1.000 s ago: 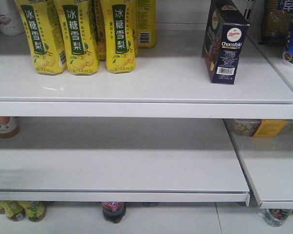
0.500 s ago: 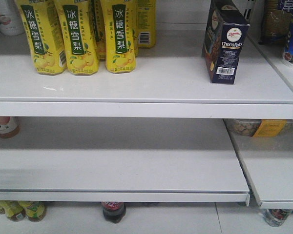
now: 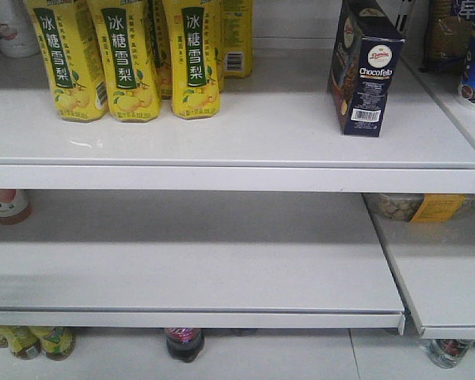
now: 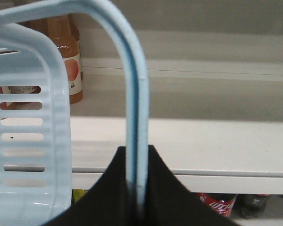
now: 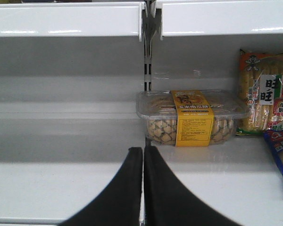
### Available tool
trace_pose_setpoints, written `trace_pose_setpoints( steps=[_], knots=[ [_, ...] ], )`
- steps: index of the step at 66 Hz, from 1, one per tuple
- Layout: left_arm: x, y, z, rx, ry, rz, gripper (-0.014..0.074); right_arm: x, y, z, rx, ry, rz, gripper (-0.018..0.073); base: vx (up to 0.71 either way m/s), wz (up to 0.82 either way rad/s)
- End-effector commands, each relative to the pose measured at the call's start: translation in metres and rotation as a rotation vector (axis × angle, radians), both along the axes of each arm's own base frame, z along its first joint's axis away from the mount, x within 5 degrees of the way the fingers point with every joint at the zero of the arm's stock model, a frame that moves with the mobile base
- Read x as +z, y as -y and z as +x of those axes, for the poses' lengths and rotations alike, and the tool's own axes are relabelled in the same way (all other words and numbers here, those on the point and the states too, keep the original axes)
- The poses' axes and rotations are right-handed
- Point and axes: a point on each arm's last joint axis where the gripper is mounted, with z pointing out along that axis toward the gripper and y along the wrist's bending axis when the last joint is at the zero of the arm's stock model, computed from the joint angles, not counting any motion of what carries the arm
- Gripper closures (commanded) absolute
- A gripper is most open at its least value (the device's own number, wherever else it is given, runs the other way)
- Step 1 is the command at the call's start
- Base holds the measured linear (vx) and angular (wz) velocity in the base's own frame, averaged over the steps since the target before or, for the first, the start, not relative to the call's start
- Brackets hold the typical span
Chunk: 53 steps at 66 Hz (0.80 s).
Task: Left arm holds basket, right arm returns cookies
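White shelf: cookies, yellow bottles.

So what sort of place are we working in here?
Most likely a shop aisle, a supermarket or a mock-up of one: white shelves stocked with rows of yellow drink bottles, a barcoded cookie box, packaged snacks, and a shopping basket held by the left gripper.
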Motion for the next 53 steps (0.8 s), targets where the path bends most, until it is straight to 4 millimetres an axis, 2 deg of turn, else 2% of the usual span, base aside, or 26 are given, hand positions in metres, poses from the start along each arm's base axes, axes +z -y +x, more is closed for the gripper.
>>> trace_pose_setpoints(
  steps=[1, 53],
  knots=[
    [0.0069, -0.0002, 0.0006, -0.001, 0.113, 0.025, 0.0603, 0.0071, -0.0002, -0.0004, 0.003, 0.087, -0.011, 0.0568, 0.0, 0.0],
    [0.0069, -0.0002, 0.0006, -0.001, 0.113, 0.025, 0.0603, 0.0071, -0.0002, -0.0004, 0.003, 0.087, -0.011, 0.0568, 0.0, 0.0]
  ],
)
